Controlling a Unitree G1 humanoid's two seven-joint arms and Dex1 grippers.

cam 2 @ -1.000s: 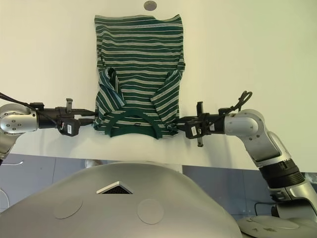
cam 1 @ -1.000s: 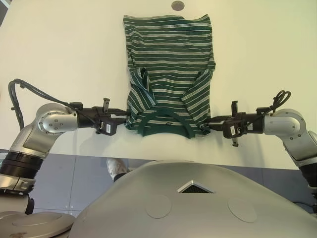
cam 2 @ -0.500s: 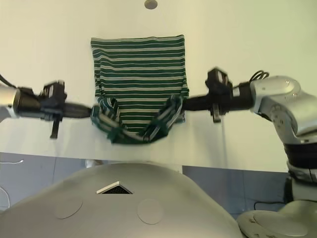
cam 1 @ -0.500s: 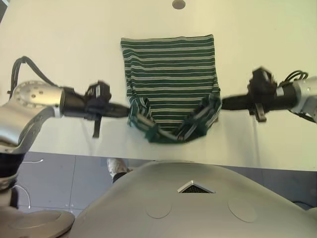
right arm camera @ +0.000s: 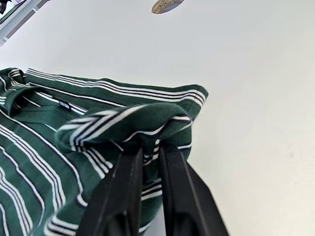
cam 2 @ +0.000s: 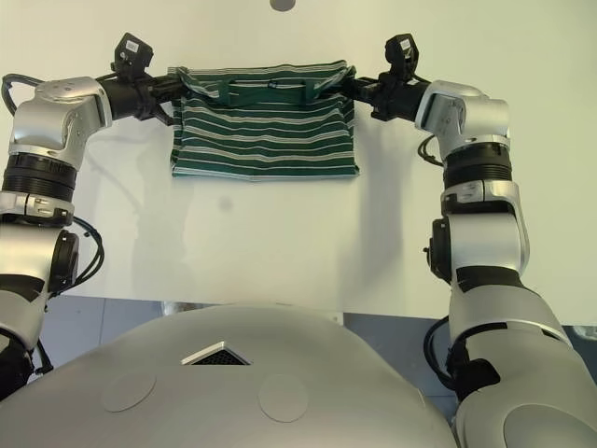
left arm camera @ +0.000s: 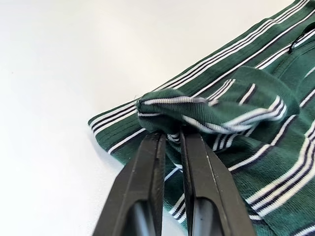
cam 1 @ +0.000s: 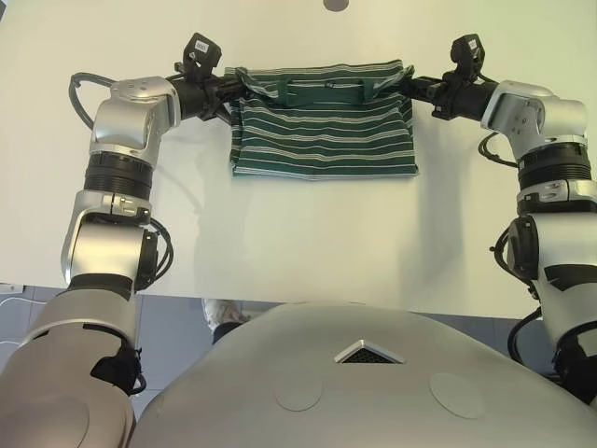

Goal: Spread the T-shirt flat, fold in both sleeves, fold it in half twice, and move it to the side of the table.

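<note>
The green T-shirt (cam 1: 322,126) with white stripes lies folded in half on the far middle of the white table (cam 1: 298,233), collar edge at the far side. My left gripper (cam 1: 233,86) is shut on the shirt's far left corner, and the pinched cloth (left arm camera: 167,110) bunches over its black fingers (left arm camera: 147,172). My right gripper (cam 1: 410,84) is shut on the far right corner, where striped cloth (right arm camera: 128,120) drapes over its fingers (right arm camera: 172,187). Both arms stretch far across the table.
A small round grey disc (cam 1: 335,5) is set in the table just beyond the shirt; it appears again as a disc (right arm camera: 166,5) in the right wrist view. Bare table lies on both sides of the shirt and between it and the near edge (cam 1: 308,301).
Both grippers carried the shirt's collar end from the near side up and over to the far edge, folding the shirt in half. The arms are now stretched far forward.
</note>
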